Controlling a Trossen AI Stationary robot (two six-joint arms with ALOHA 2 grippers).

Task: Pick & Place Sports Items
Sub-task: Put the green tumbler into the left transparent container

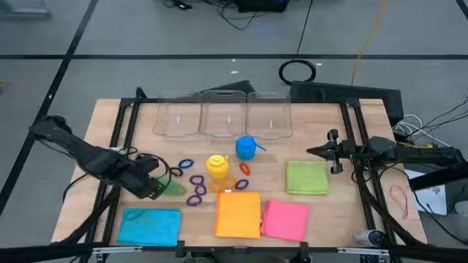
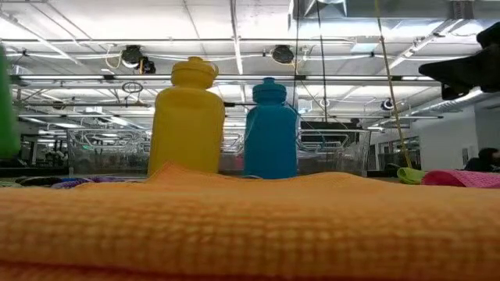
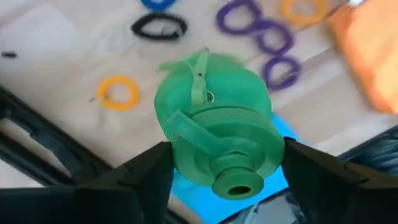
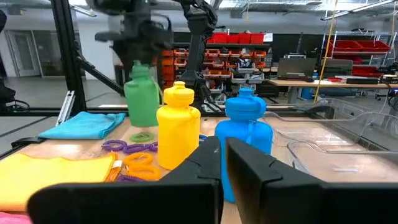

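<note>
1. The left gripper [image 3: 227, 165] has its jaws clamped on either side of the green bottle [image 3: 217, 134], just below the cap. In the right wrist view the bottle hangs upright, clear of the table, with a green ring [image 4: 142, 136] lying under it.
2. From above, that gripper [image 1: 151, 184] is over the table's left part, with the blue cloth [image 1: 149, 225] just in front of it and the purple rings [image 1: 196, 188] just to its right.
3. The right gripper [image 1: 333, 151] hangs over the right side of the table [image 1: 330, 218], jaws close together with only a thin gap and holding nothing. The green cloth [image 1: 306, 177] lies just beside it, towards the middle.
4. Three clear bins [image 1: 223, 115] stand side by side along the far edge. I see nothing inside them.
5. The yellow bottle [image 1: 217, 165] and blue bottle [image 1: 246, 147] stand upright in front of the bins, near each other, in the middle.
6. Orange rings [image 1: 232, 180] lie scattered between the yellow bottle and the orange cloth [image 1: 238, 214]. The pink cloth [image 1: 285, 219] touches the orange one on its right, along the near edge.
7. Bare wood shows between the left gripper and the bins, and along the left edge.
</note>
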